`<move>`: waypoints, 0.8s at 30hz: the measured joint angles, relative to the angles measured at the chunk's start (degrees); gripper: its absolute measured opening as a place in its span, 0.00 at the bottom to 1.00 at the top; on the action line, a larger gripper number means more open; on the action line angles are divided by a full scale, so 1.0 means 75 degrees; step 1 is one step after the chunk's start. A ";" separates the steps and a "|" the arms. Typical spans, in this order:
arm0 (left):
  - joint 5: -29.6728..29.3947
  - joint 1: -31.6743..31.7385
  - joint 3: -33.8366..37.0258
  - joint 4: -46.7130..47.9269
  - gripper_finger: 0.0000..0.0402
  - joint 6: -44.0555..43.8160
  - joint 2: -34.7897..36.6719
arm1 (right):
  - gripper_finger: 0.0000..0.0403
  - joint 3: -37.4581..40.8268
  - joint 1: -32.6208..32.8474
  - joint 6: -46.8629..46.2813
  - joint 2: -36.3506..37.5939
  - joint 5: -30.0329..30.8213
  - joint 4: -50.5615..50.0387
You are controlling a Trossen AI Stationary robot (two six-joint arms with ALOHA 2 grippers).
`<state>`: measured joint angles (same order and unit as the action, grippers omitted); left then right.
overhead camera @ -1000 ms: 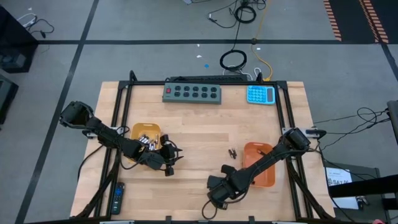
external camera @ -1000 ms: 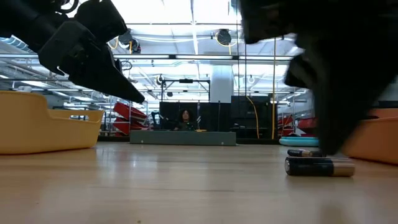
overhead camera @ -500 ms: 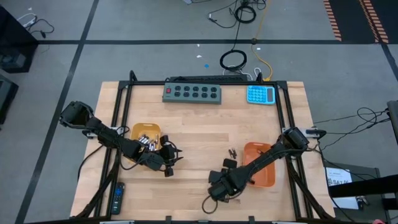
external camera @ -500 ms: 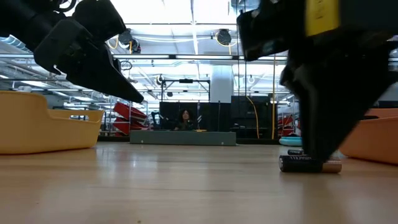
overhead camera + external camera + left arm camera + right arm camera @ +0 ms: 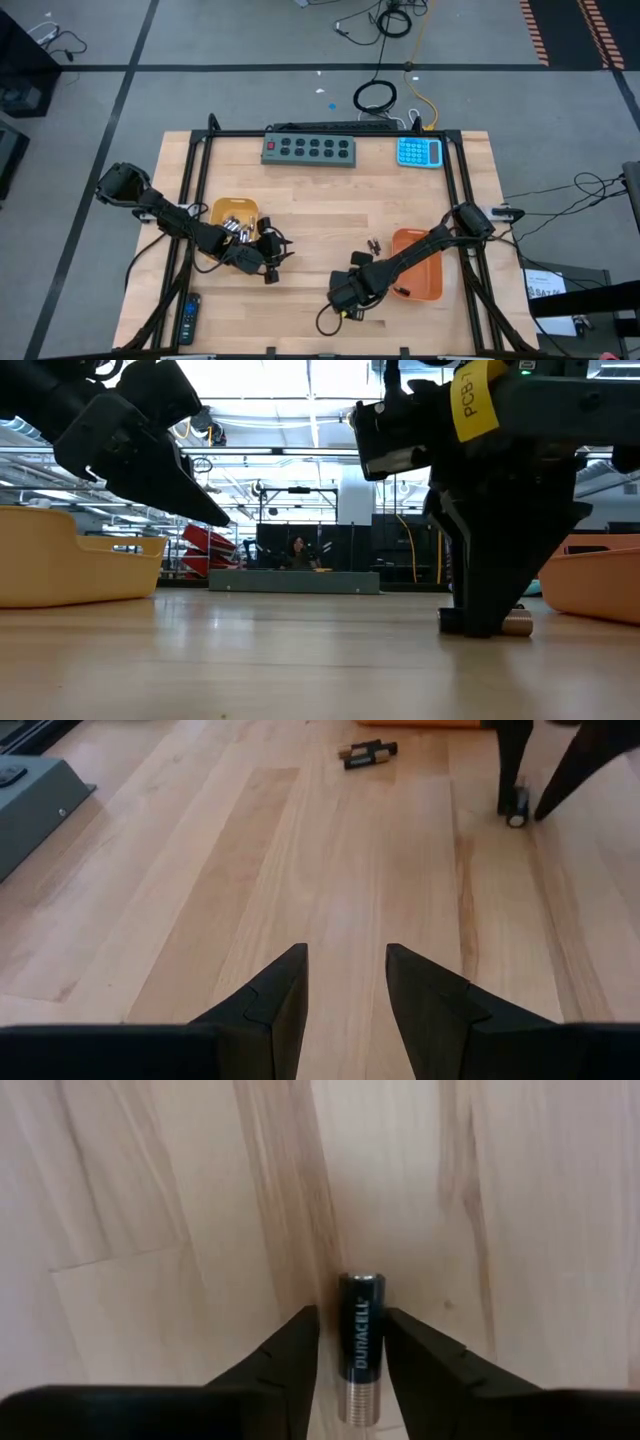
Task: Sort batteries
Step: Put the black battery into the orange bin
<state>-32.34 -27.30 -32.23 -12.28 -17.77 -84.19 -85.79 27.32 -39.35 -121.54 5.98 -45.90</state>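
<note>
1. Yellow tray (image 5: 232,213) near the worktop's left edge already holds several batteries (image 5: 236,226)
2. Right gripper (image 5: 349,1370), fingers spread, straddles a black battery (image 5: 361,1342) lying mid-worktop
3. Left gripper (image 5: 346,982) idles spread beside the yellow tray; two more cells (image 5: 367,755) by the orange tray (image 5: 418,265) wait

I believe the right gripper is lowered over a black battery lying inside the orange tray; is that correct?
Not quite. The right gripper is lowered over a black battery, but the battery lies on the bare wooden table, not inside the orange tray. The right wrist view shows it between the fingers.
</note>
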 joint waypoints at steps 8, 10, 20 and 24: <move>0.0000 -0.0007 0.0003 0.0027 0.36 -0.0004 0.0001 | 0.09 0.0165 -0.0133 -0.0076 -0.0033 -0.0193 0.0101; 0.0000 -0.0007 0.0003 0.0024 0.36 -0.0018 0.0001 | 0.05 0.0167 -0.0146 -0.0085 -0.0038 -0.0213 0.0098; 0.0000 -0.0016 0.0003 0.0039 0.36 -0.0057 0.0001 | 0.05 0.0250 -0.0020 -0.0861 0.0757 0.0795 -0.1178; 0.0000 -0.0016 0.0003 0.0041 0.36 -0.0064 0.0001 | 0.05 0.0214 0.0121 -0.1629 0.1415 0.1425 -0.2334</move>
<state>-32.34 -27.42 -32.21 -11.98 -18.25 -84.18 -84.18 28.22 -51.57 -110.92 16.66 -63.41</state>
